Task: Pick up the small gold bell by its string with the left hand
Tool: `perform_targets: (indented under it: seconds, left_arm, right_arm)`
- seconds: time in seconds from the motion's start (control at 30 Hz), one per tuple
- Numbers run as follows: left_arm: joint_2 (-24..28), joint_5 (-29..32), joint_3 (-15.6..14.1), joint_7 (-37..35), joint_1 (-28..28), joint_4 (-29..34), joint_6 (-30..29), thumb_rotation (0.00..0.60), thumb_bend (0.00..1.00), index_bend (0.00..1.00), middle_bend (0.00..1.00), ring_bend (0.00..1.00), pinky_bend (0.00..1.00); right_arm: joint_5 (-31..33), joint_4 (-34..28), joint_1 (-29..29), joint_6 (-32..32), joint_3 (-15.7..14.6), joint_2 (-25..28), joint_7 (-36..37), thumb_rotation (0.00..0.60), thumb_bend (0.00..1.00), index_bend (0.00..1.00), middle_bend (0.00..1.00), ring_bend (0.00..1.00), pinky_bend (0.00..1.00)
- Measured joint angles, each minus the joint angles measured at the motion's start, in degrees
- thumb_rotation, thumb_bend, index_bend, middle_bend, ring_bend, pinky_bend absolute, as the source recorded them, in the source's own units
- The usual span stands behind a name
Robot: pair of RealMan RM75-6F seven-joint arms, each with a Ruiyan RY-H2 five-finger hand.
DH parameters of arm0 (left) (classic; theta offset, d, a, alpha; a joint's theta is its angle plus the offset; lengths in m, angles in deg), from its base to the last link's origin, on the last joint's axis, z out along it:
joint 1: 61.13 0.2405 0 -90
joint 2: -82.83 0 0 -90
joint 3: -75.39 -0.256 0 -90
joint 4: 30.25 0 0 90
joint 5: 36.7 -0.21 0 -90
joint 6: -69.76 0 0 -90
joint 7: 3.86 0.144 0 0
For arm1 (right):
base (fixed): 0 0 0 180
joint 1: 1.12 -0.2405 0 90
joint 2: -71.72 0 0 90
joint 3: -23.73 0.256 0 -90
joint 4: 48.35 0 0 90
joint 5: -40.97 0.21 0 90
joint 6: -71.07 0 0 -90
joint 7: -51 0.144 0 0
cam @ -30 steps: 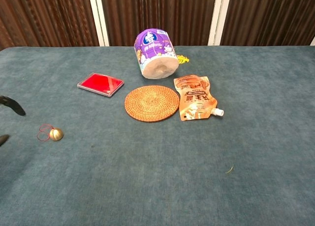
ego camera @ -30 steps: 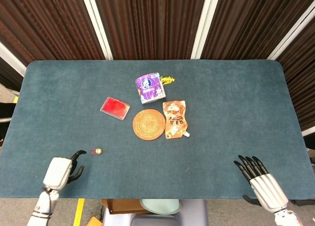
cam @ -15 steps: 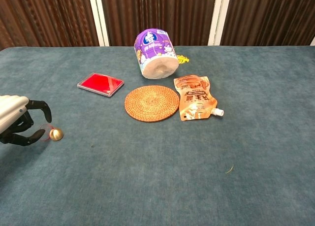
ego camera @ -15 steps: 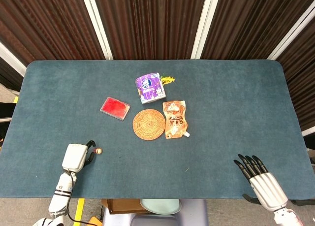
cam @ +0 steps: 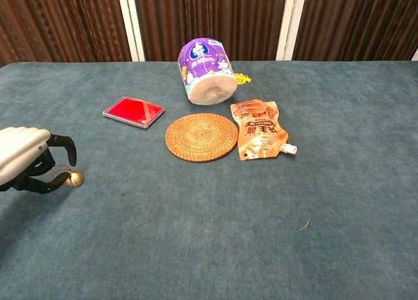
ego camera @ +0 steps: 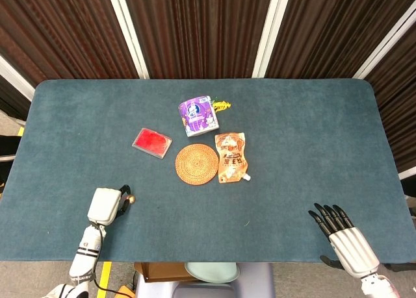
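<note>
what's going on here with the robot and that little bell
The left hand has its fingers curled around the red string of the small gold bell, which sits on the blue table. Whether the string is pinched yet is hard to tell. The right hand rests open at the table's near edge. A woven coaster, orange pouch and red case lie untouched.

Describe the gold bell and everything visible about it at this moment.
The bell is a small, round, shiny gold-coloured piece, metal by its look, lying on the table near its front left part. A thin red string loops from it toward the left hand, whose dark fingers curl around the loop beside the bell. Whether the fingers already pinch the string cannot be told. The bell still rests on the cloth, not lifted. In the head view it shows only as a tiny dot.
</note>
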Motion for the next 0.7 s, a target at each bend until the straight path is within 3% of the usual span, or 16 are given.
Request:
perform_targets:
  seconds: [0.7]
  left_arm:
    - [-0.5, 0.9, -0.9, 0.7, -0.9, 0.0, -0.4, 0.600, 0.42, 0.57, 1.00, 1.00, 1.00]
  right_arm:
    - [0.1, -0.2, 0.1, -0.2, -0.3, 0.4, 0.3, 0.600, 0.19, 0.00, 0.00, 0.00, 0.00]
